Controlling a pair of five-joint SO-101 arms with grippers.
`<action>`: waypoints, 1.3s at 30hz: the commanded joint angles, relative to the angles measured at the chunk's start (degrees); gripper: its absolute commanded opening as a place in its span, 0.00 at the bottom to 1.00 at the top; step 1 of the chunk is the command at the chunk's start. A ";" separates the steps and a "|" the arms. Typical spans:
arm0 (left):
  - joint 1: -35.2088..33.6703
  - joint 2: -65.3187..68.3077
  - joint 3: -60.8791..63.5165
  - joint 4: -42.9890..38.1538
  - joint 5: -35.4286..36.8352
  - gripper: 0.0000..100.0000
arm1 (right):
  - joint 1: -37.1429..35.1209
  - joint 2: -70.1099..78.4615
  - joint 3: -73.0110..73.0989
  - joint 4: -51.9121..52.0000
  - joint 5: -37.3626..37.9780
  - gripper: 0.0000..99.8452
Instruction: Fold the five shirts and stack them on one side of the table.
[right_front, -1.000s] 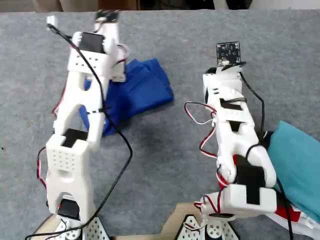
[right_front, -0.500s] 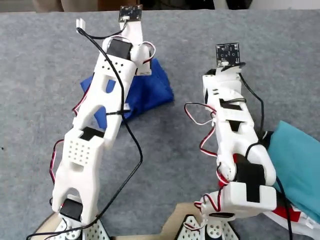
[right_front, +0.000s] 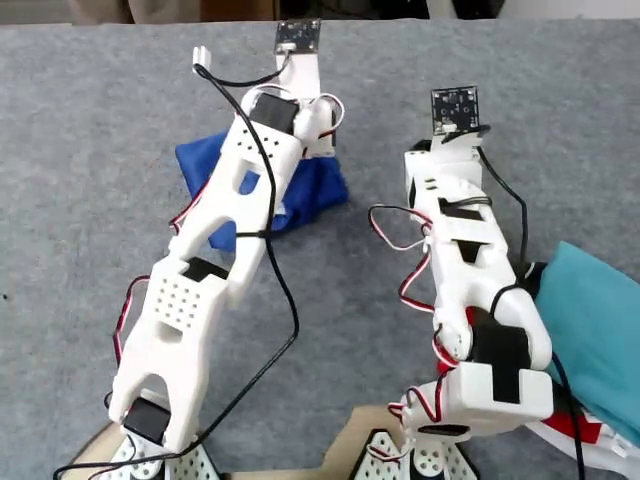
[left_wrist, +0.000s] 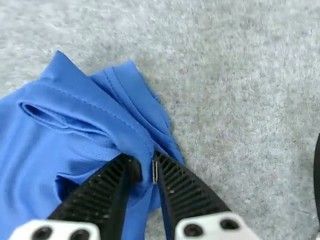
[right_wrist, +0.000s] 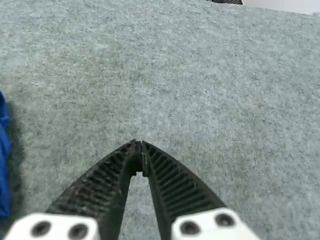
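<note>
Fingers on L arm (left_wrist: 112, 182) pinch blue shirt (left_wrist: 65, 130) fold; R fingers (right_wrist: 112, 175) closed, empty.

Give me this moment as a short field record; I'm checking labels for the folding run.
left gripper: shut on a fold of the blue shirt
blue shirt: bunched, not neatly folded, lying on the grey table
right gripper: shut, holding nothing, over bare table
teal shirt: at the table's edge beside the right arm's base
</note>
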 joint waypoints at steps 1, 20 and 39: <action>0.97 -0.57 -2.55 -0.62 -0.09 0.03 | 0.66 -0.04 -3.03 -1.32 -0.35 0.01; -18.29 3.56 -16.53 14.86 3.87 0.02 | -4.62 -2.15 -10.15 17.85 3.87 0.01; -33.32 16.04 -16.26 10.99 7.82 0.02 | -30.20 35.47 -77.05 64.79 14.68 0.01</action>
